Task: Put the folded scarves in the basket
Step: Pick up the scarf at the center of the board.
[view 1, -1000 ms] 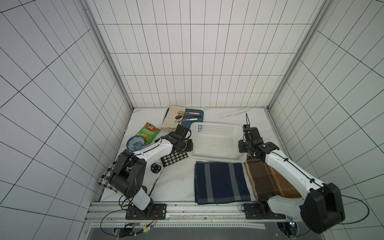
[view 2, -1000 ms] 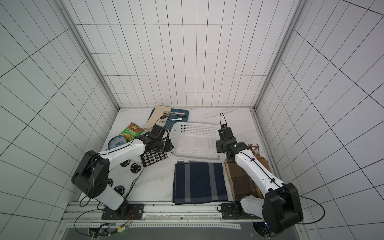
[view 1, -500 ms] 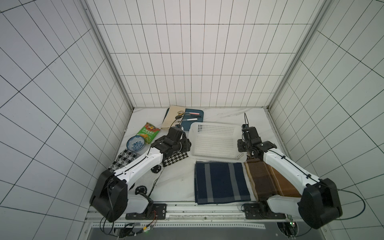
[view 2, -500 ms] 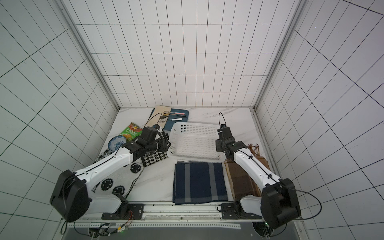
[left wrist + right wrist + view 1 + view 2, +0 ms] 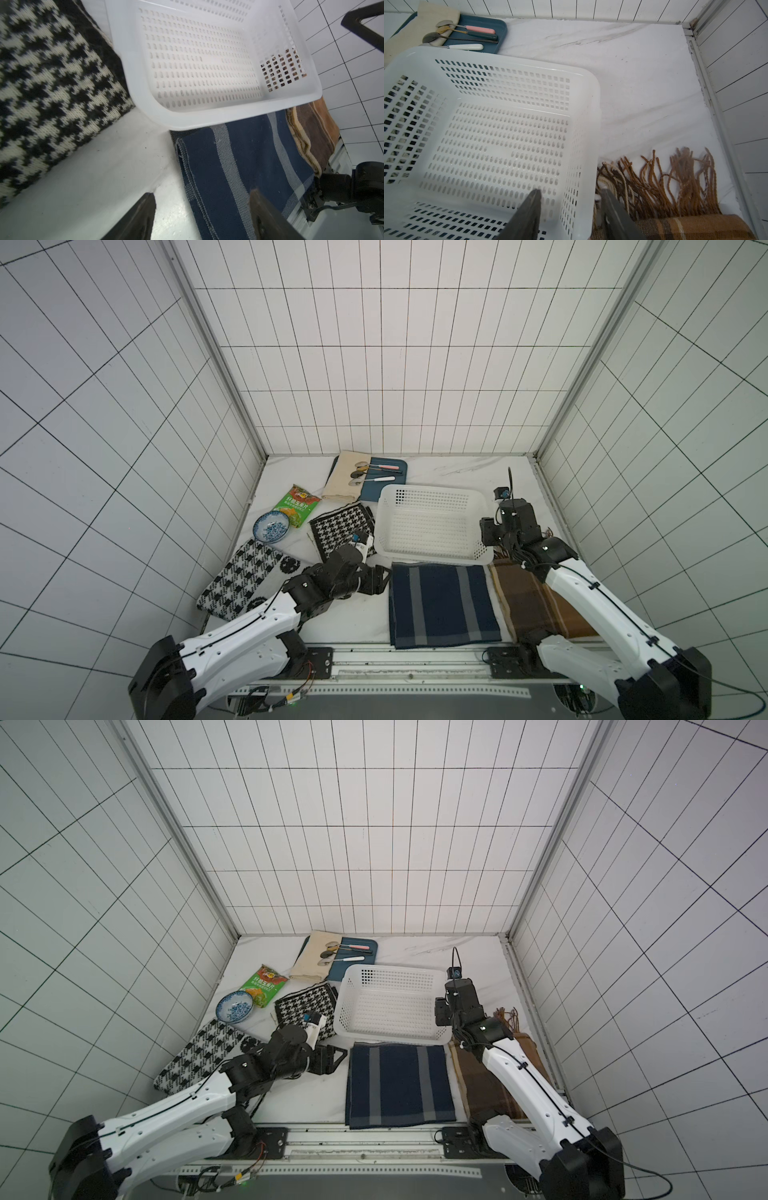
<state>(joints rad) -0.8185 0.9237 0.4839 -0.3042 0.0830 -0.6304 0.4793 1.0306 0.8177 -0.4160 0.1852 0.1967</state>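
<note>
Above the 3 o'clock basket [image 5: 591,116] wall, parted right gripper [image 5: 571,192] jaws hover clear of it; left gripper [image 5: 202,193] jaws are parted too.

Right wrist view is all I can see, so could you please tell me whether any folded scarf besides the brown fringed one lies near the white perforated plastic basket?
Observer: Yes, a folded navy-blue scarf with grey stripes lies flat right beside the near long side of the white perforated plastic basket.
Operator: Thank you; where is the left gripper, please?
Observer: The left gripper is at that scarf's left edge, near the corner by the basket, jaws open and empty.
Operator: And what lies past the basket's left short side?
Observer: A folded black-and-white houndstooth knit scarf lies beside it.
</note>
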